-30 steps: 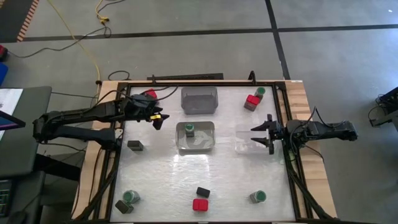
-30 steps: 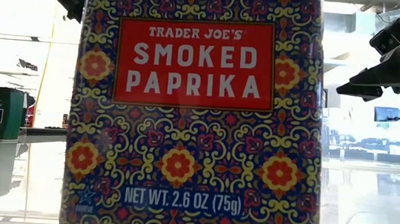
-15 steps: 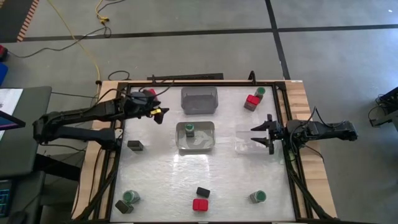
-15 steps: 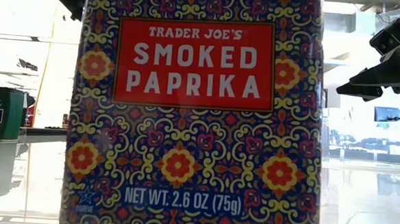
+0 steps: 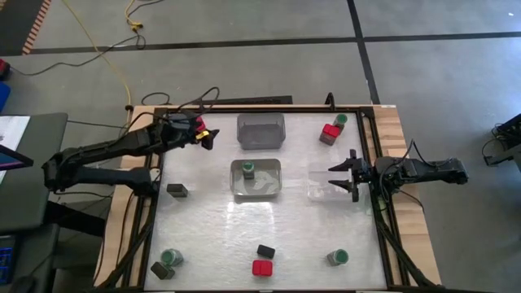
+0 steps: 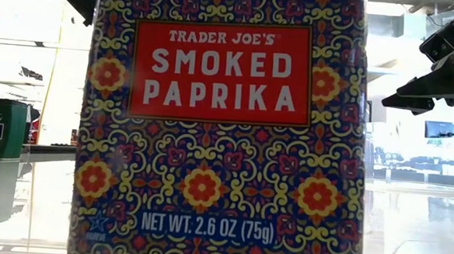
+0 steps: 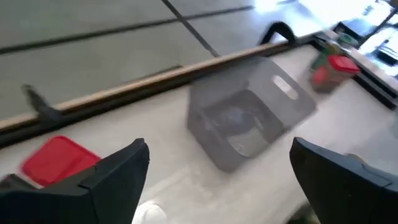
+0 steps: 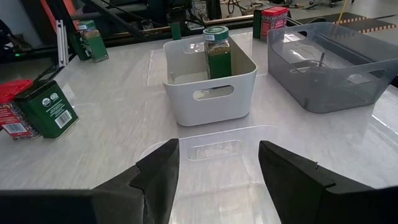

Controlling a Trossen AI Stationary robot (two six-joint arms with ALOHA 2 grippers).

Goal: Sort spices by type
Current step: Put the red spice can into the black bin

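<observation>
Seen from overhead: left gripper [image 5: 205, 136] hovering at the table's far left corner, fingers spread wide and holding nothing, just beside a red-topped container [image 5: 195, 124] and left of the grey bin [image 5: 261, 131]. From the left wrist, the same red lid [image 7: 59, 159] near one finger, the grey bin [image 7: 252, 118] ahead, apparently holding no spices.

At mid-table, pictured in the white bin [image 5: 256, 179]: a single green-lidded jar [image 5: 247, 170], standing upright against its far wall. Right gripper [image 5: 343, 177] poised over the clear bin [image 5: 329, 185] at the right edge, fingers parted, nothing between them.

Left scattered across the table [image 5: 309, 236]:
- a red-topped container [image 5: 330, 132] and a green-lidded jar [image 5: 340, 120], touching, at the far right corner;
- a dark tin [image 5: 177, 190] alone near the left edge;
- a green-lidded jar [image 5: 171, 258] beside a dark tin [image 5: 160, 269] at the near left corner;
- a dark tin [image 5: 265, 251] just behind a red-topped container [image 5: 262, 267] at the near edge, centre;
- a green-lidded jar [image 5: 339, 257] at the near right.

Filling the low view: the patterned face of a smoked paprika tin [image 6: 218, 142], with a green tin [image 6: 1, 128] farther back on the picture's left.
</observation>
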